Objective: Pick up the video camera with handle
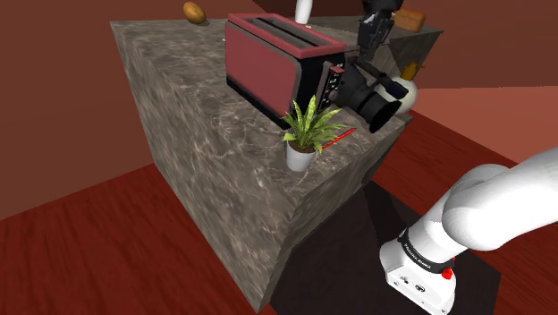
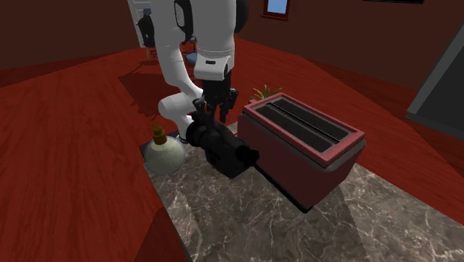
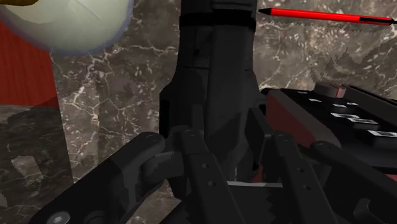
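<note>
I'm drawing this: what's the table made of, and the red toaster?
The grey veined counter block looks like stone, maybe marble: pale veins run through it. The dark red two-slot toaster looks smooth and matte, painted metal or plastic; unclear which.

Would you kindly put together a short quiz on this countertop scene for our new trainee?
1. Multiple choice: what colour is the toaster? A green, B dark red, C yellow.
2. True or false: the potted plant stands on the floor.
3. Fill in: the jaws are closed on the video camera by its ___.
Key: 1 B; 2 false; 3 handle.
</note>
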`<action>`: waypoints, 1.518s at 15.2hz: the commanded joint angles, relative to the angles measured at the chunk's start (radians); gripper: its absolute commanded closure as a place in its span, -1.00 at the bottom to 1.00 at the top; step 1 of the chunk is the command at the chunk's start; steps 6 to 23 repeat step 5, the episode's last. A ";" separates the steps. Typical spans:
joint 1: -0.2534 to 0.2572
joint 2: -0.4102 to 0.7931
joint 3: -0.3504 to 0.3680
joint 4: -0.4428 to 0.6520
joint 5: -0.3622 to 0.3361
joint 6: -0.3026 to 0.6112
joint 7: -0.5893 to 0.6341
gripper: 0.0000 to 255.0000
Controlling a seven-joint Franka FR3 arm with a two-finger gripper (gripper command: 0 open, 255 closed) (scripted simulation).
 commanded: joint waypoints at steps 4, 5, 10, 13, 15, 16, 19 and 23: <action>0.000 0.017 0.000 0.078 0.001 -0.058 -0.003 1.00; 0.000 0.017 0.000 0.078 0.001 -0.058 -0.003 1.00; 0.000 0.017 0.000 0.078 0.001 -0.058 -0.003 1.00; 0.000 0.017 0.000 0.078 0.001 -0.058 -0.003 1.00; 0.000 0.017 0.000 0.078 0.001 -0.058 -0.003 1.00; 0.000 0.017 0.000 0.078 0.001 -0.058 -0.003 1.00; 0.000 0.017 0.000 0.078 0.001 -0.058 -0.003 1.00; 0.000 0.017 0.000 0.078 0.001 -0.058 -0.003 1.00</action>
